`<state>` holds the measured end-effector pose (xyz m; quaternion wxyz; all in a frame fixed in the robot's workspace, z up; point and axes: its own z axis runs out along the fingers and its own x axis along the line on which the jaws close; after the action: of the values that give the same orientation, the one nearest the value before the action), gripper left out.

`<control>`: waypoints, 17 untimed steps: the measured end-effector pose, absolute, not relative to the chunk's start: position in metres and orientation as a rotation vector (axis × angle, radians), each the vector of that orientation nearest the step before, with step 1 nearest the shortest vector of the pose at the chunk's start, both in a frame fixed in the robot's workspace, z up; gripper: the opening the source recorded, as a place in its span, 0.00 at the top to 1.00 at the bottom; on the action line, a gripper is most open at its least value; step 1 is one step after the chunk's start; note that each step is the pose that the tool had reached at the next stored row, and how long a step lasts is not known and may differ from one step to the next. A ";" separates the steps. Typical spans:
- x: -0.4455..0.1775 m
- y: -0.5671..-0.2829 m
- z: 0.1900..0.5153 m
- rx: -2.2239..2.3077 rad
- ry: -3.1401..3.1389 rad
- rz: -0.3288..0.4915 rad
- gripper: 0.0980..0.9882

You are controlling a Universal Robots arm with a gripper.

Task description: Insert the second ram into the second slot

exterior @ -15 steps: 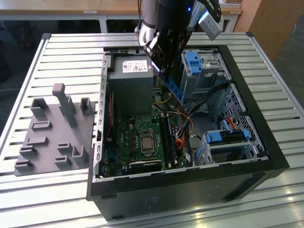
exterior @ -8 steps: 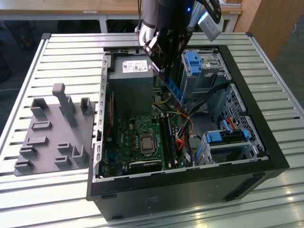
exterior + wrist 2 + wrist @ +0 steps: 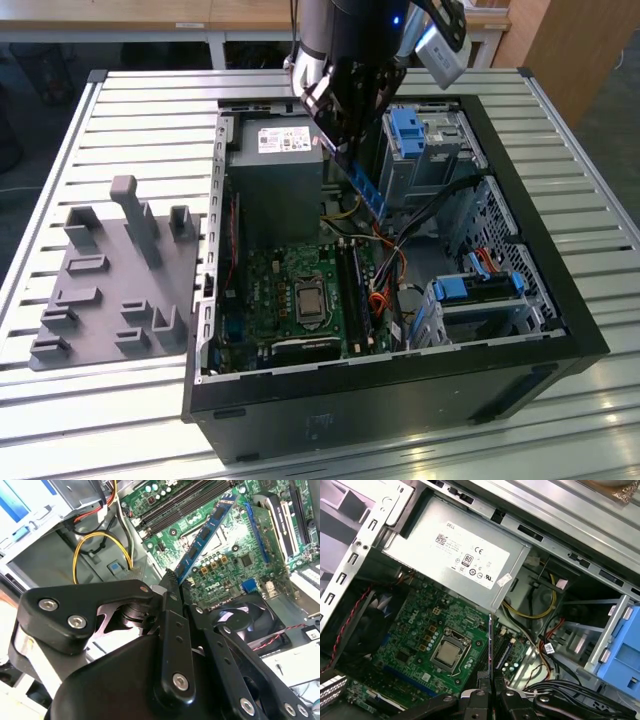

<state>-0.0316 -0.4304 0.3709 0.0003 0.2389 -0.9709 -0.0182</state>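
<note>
1. Blue circuit board marks the second ram (image 3: 368, 192), which hangs tilted in the air over the open computer case (image 3: 540, 300), clear of the green motherboard (image 3: 270, 290).
2. The gripper (image 3: 343, 150) is clamped on the stick's upper end. In the second wrist view its black fingers (image 3: 172, 610) pinch one end, and the rest of the stick reaches out over the board.
3. In the first wrist view the stick shows edge-on as a thin dark line, near the processor socket (image 3: 447, 652).
4. The dark memory slots (image 3: 355, 290) lie below the stick, apart from it; it is not seated in any slot.
5. The grey power supply (image 3: 275, 180) sits in the case, on the exterior view's left of the stick.
6. A blue drive-bay clip (image 3: 408, 130) stands on the exterior view's right of the gripper.
7. A grey fixture tray (image 3: 100, 290) lies on the slatted metal table (image 3: 130, 110), on the exterior view's left of the case.
</note>
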 end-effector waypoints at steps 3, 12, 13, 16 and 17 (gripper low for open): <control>-0.032 -0.430 0.371 0.731 -3.054 -0.057 0.96; -0.032 -0.430 0.371 0.674 -3.068 -0.055 0.96; -0.032 -0.430 0.371 0.668 -3.069 -0.055 0.96; -0.032 -0.430 0.371 0.655 -3.072 -0.055 0.96; -0.032 -0.430 0.371 0.650 -3.073 -0.055 0.96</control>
<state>-0.0316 -0.4304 0.3708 -0.0002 0.2069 -0.9782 -0.0175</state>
